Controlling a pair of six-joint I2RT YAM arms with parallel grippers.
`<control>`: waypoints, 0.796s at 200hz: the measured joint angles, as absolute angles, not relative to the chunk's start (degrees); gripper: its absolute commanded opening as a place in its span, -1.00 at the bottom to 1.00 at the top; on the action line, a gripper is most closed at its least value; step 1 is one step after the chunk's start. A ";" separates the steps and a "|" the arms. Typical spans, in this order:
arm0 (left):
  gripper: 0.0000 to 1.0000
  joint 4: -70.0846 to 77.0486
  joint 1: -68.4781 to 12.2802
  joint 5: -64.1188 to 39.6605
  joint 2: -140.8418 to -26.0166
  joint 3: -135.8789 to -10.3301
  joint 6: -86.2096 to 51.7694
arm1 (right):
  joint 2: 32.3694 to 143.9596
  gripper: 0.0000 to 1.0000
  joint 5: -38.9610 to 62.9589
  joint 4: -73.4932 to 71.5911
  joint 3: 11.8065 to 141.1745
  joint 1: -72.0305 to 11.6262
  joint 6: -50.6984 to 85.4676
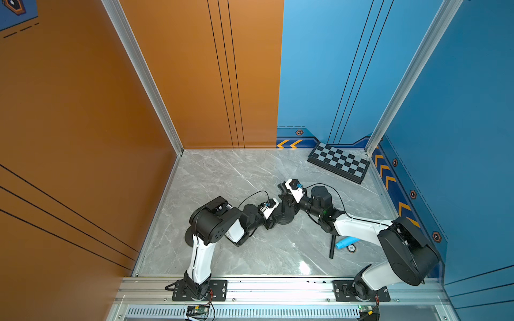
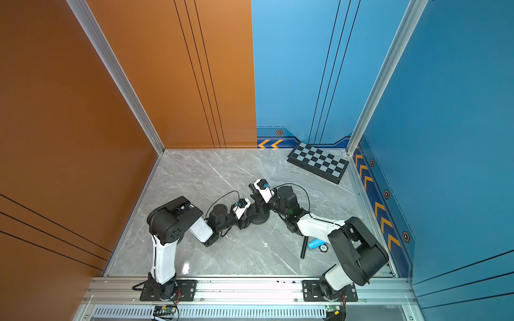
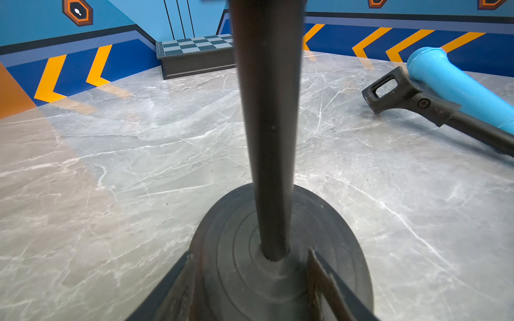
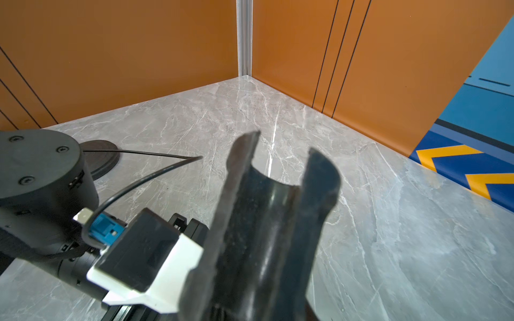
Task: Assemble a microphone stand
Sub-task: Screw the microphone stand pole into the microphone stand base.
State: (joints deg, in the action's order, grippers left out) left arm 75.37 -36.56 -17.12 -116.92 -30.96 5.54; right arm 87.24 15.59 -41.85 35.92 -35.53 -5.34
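at the middle of the surface [image 1: 250, 172] the base [image 1: 286, 219] sits flat with the pole [image 3: 267, 111] upright in it. the left end effector [image 3: 249, 253] straddles the base; whether it pinches, i cannot tell. the right end effector [image 4: 282, 144] is clenched on a black mic clip at the pole's top. the blue microphone [image 3: 450, 80] and another clip [image 3: 400, 93] lie touching, well apart from the base.

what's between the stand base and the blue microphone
The black mic clip on its rod, lying close beside the blue microphone; the table from there to the stand base is bare, as the left wrist view shows.
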 measured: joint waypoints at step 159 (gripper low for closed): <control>0.43 75.61 -36.51 -15.42 -116.55 -30.63 6.52 | 87.24 -0.12 3.18 -41.30 33.17 -39.42 -4.38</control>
